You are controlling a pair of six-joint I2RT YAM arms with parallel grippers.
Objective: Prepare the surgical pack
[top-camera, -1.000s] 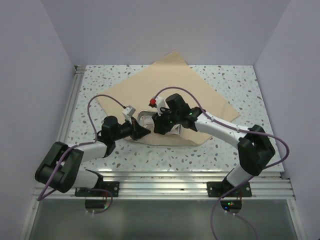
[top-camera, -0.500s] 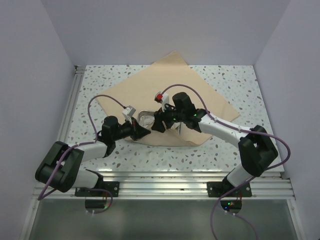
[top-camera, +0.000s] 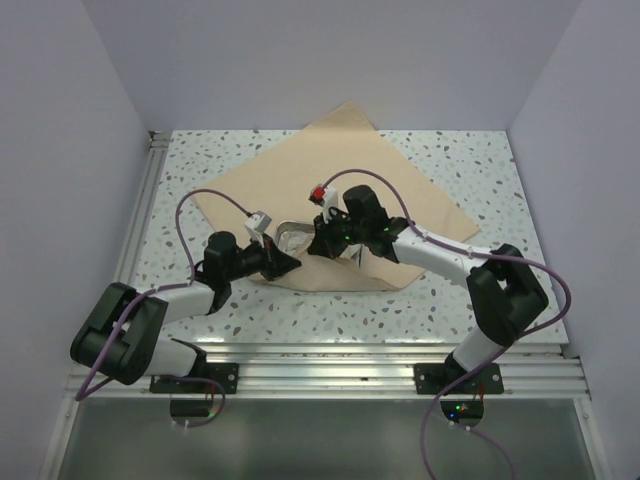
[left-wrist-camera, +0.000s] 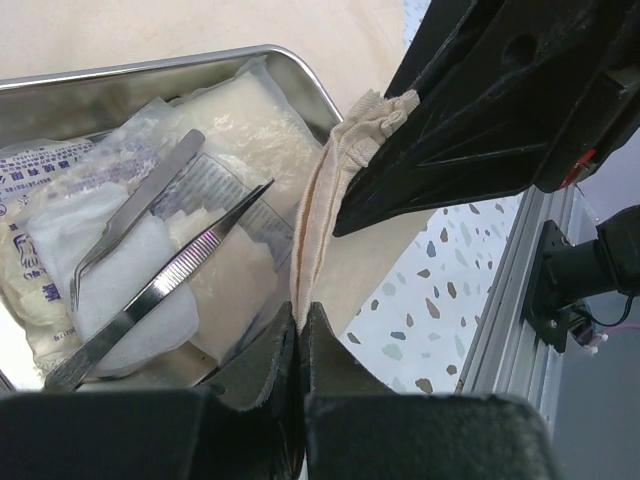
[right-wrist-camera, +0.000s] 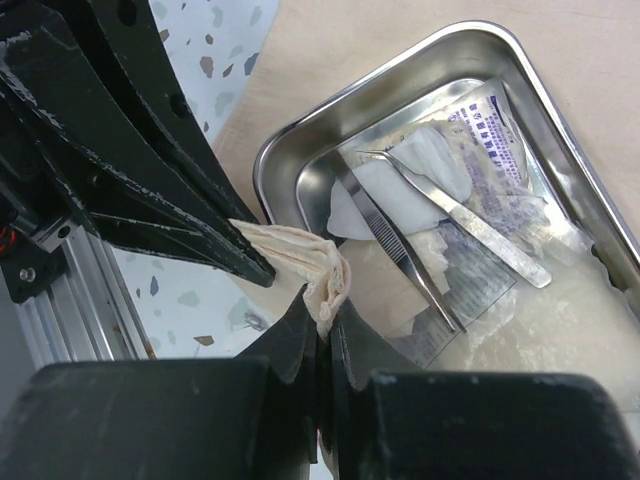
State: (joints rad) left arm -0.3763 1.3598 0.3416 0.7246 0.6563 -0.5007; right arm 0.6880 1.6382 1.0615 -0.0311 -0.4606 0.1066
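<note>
Cloth of one surgical pack (top-camera: 340, 165) spread over one speckled counter (top-camera: 470, 160).
Carries one steel tray (left-wrist-camera: 120, 95) near its front edge, loaded with overlapping white packets (left-wrist-camera: 240, 120), too jumbled to count, and two tweezers (left-wrist-camera: 165, 285); two arms in, left tool (left-wrist-camera: 300, 325) and right tool (right-wrist-camera: 325, 320) both clamped tight on one bunched fold of cloth beside the tray rim, tips close together.

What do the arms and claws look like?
The left arm and right arm have white links, bulky black joints and a looping purple cable each. The left claw and right claw are black with tapered fingers. A red part marks the right wrist.
</note>
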